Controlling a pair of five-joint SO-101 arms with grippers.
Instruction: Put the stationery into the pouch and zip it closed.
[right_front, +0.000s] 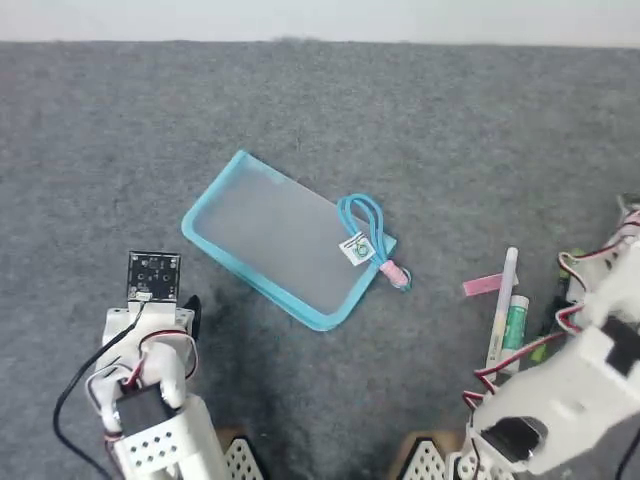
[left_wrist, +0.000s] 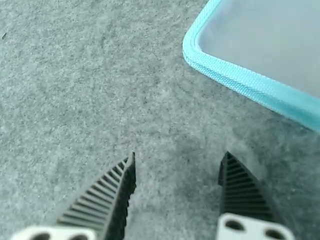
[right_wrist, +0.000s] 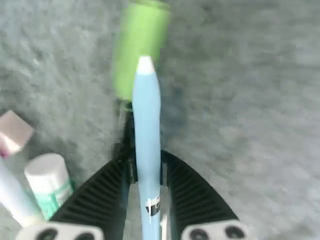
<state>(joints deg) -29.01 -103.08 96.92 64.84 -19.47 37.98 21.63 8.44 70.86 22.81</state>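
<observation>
Pinching a light blue pen (right_wrist: 146, 110) in the right gripper (right_wrist: 145, 160), jaws tight on the barrel, just above the grey mat. Got a blurry green thing (right_wrist: 140, 45) past the pen tip, maybe a marker, hard to say. Up close, spotting a glue stick (right_wrist: 47, 180) and a pink block (right_wrist: 15, 131) beside it. From the high view, seeing the pouch (right_front: 285, 240) lying flat mid-table, well apart from those. Showing the left gripper (left_wrist: 179, 156) spread wide and empty near the pouch's teal corner, not touching.
</observation>
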